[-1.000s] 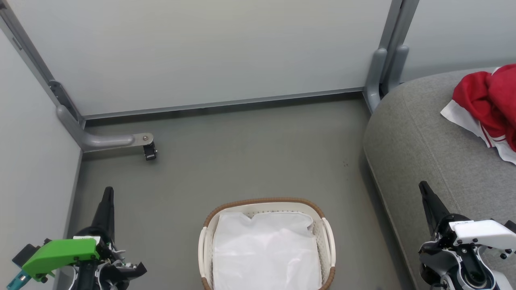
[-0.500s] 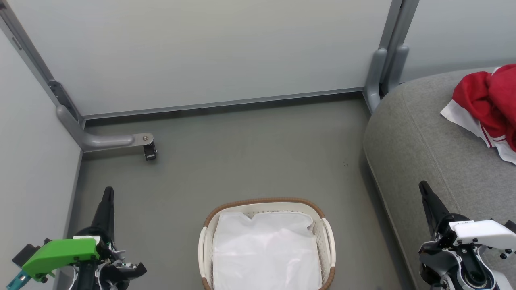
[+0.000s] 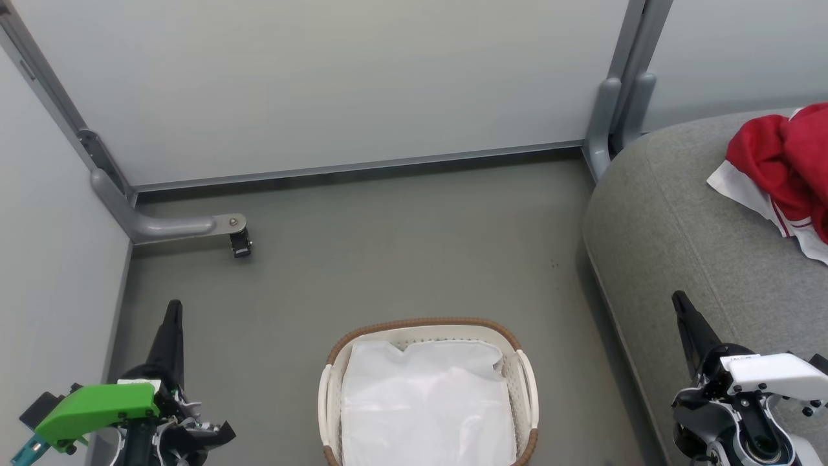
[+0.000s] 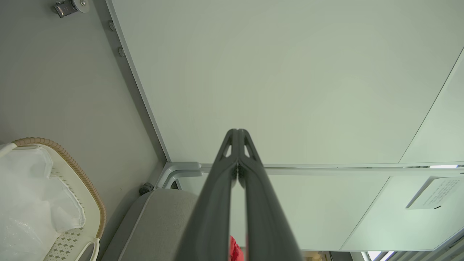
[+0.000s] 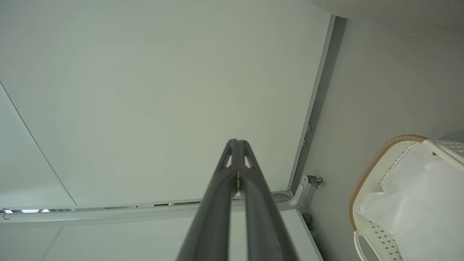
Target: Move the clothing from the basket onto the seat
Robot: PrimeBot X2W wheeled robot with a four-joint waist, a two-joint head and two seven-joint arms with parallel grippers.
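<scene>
Clothing lies on the seat, right of the basket with its bare liner. Nothing has shifted; your left claw and right claw stay pressed together, so you're likely finished.

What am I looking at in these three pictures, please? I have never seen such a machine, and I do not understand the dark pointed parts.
It is a wheeled robot with two arms. One picture comes from a camera on its head, looking down at the grey floor. The two others come from cameras on its wrists, each looking along that arm's own two dark fingers. The left end effector and the right end effector are both shut and hold nothing. On the floor stands a small cream-white perforated plastic basket with a brown rim; inside lies a plain white liner sheet. The soft red clothing with white bands lies on the large grey fabric seat at the right.
</scene>
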